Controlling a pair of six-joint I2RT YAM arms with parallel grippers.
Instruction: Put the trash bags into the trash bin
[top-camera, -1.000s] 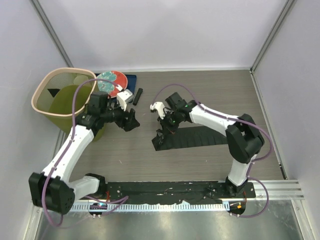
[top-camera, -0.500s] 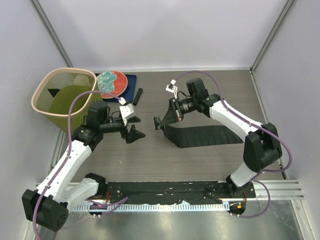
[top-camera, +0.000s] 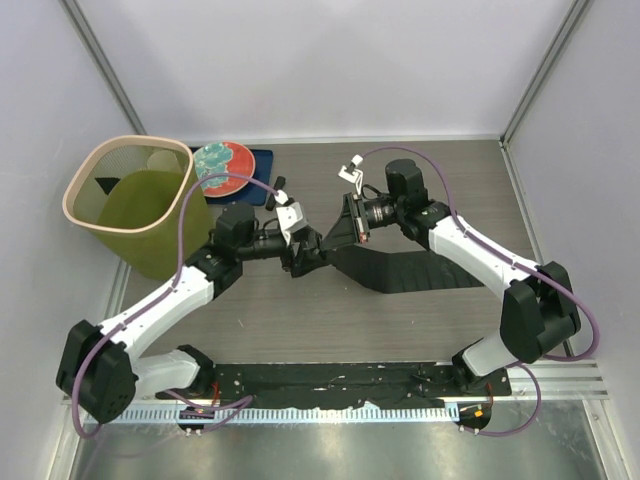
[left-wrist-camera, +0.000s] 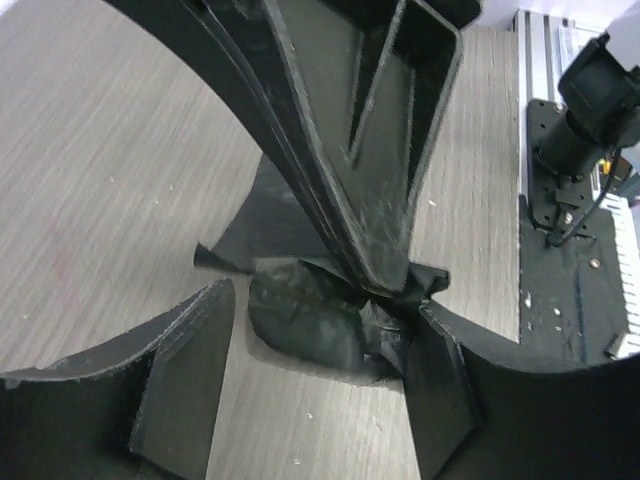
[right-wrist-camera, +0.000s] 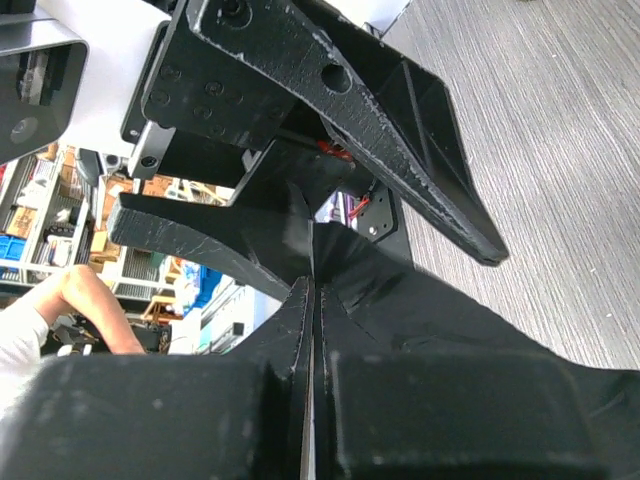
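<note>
My left gripper (top-camera: 303, 252) stands with its jaws apart, straddling the bunched end of the trash bag (top-camera: 425, 272). My right gripper (top-camera: 335, 237) touches that same end from the right, clamped shut on it. From the pinch the bag's long axis trails toward the tabletop's (top-camera: 420, 180) right edge. The trash bin (top-camera: 70, 195) stands at the far left corner, behind my left arm, so I judge the handover goes leftward.

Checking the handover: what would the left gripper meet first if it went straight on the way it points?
Probably the bunched end of the trash bag, pinched in the shut right gripper. It sits just ahead, between the open fingers of the left gripper. Exact depth is unclear.
</note>
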